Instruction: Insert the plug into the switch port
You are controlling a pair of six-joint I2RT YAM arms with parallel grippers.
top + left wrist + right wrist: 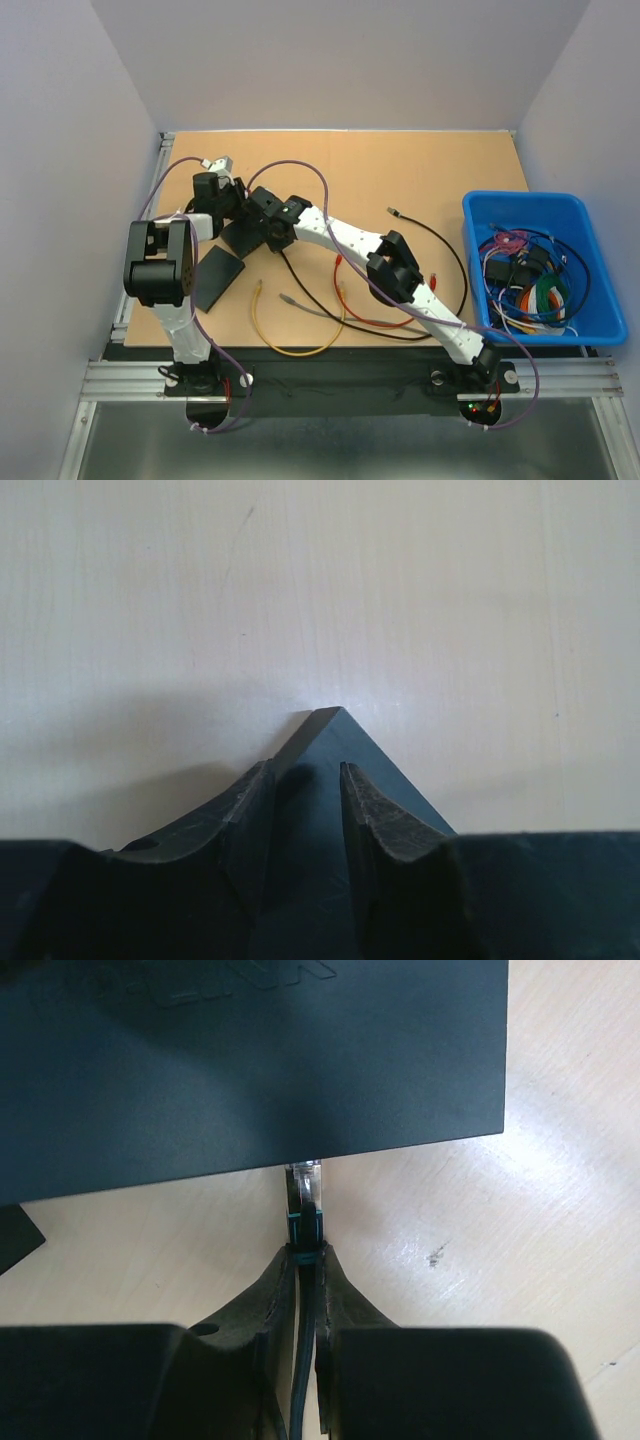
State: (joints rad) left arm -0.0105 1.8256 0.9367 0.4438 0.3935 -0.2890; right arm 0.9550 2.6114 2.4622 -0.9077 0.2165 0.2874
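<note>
Top external: tan table (400, 170) between pale walls (330, 60).

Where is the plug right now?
Right wrist view, centre: the clear plug with a teal boot is held in the right pincer, its tip meeting the near edge of the flat black switch box.

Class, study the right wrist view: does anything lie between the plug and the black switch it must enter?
Nothing visible does. The plug, pinched in the right gripper, has its tip at the switch edge; the port itself is hidden.
</note>
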